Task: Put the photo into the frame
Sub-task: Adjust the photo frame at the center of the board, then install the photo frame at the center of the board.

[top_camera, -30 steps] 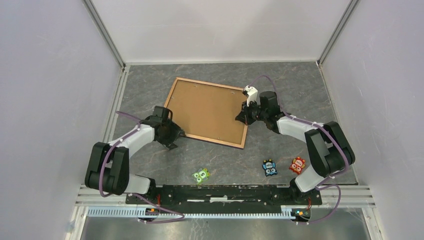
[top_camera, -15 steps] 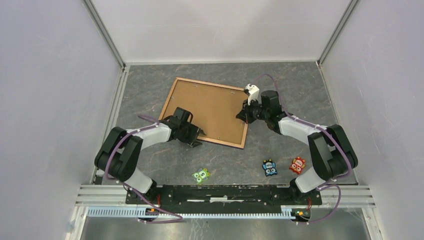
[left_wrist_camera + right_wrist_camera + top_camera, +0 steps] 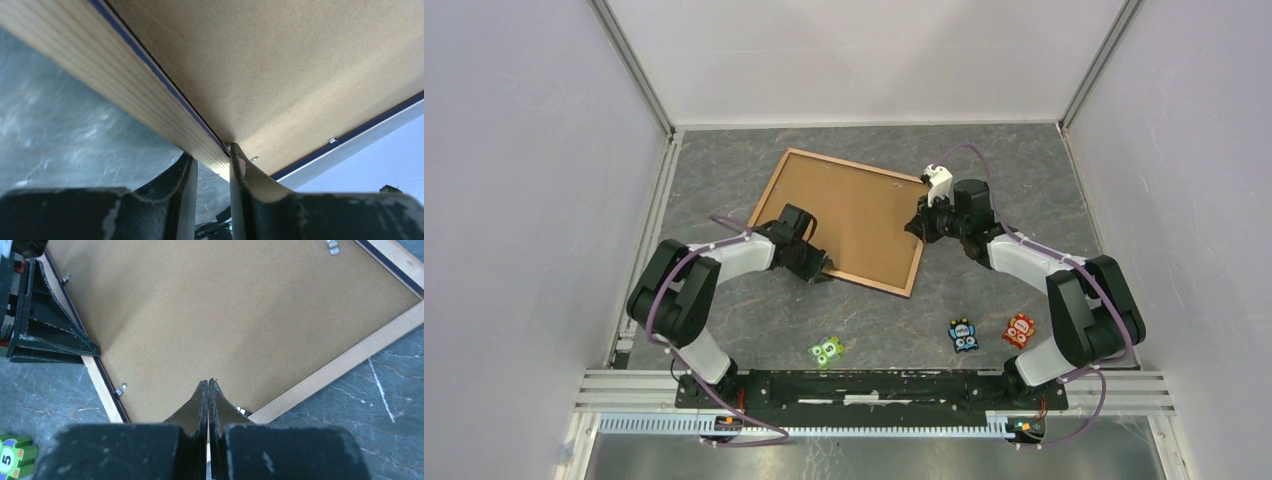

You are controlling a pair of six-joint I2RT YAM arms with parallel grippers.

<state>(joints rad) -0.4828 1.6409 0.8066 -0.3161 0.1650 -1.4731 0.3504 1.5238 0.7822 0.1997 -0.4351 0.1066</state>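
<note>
The frame lies back-up on the grey worktop, turned at an angle. Its light wood rails enclose a brown backing board that fills it from rail to rail. My left fingers are on the frame's near rail, near its middle. One finger is outside the wood and the other is inside, against the edge of the backing board. The rail fills the gap between them, so as far as I can see they are clamped on it. In my left wrist view a thin dark blue line runs along the rail where the wood meets the board. My right fingers are pressed together with nothing between them. They point over the backing board just inside the frame's right rail, close to where two rails converge beneath them. I cannot tell whether the tips touch the board or hang just above it. Small metal clips sit along the inner edge of the rails. My right wrist view also shows the black body of my left fingers against the rail across the board. On the bare worktop on the near side of the frame, apart from it, lie three small toy figures. The green one is toward the left, and the blue one and the red one sit close together toward the right.
</note>
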